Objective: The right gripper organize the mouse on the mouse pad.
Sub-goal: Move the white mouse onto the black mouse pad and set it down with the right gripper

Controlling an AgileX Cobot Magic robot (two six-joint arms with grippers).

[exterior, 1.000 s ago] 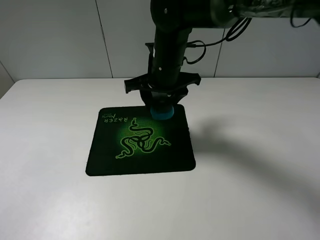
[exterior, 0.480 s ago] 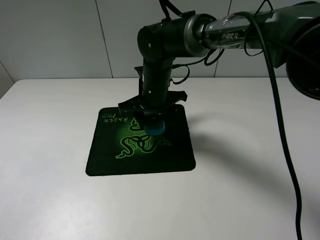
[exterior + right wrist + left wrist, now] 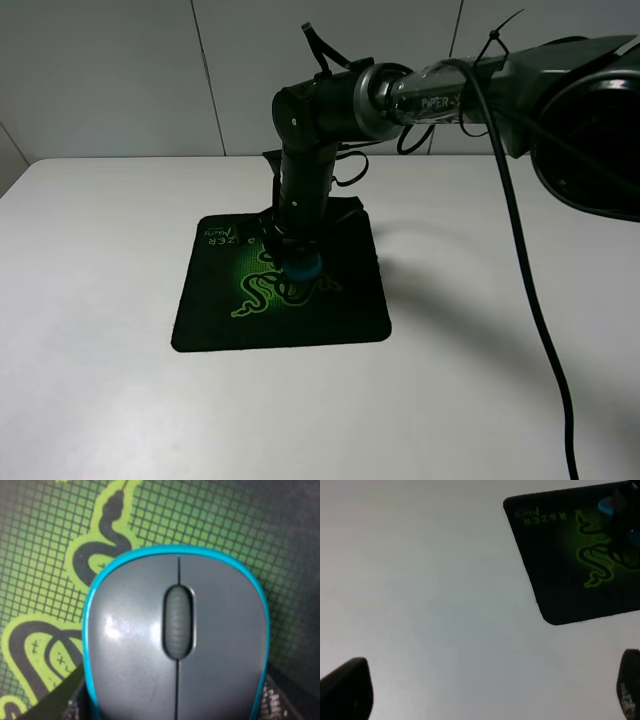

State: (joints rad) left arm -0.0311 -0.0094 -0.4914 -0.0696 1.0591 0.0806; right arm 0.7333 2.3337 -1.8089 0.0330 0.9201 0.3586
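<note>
The right gripper (image 3: 300, 256) reaches down left of centre in the high view, clamped on the blue-sided mouse (image 3: 303, 269). The mouse sits over the green snake logo of the mouse pad (image 3: 210, 312) on the white table (image 3: 100, 400). The left gripper (image 3: 487, 692) has its fingers wide apart above the table.

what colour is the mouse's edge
Bright blue around the mouse, clearest in the right wrist view.

Grey top, blue rim on mouse (image 3: 130, 655); mouse pad (image 3: 210, 310) black, green snake logo, lettering seemingly green.
</note>
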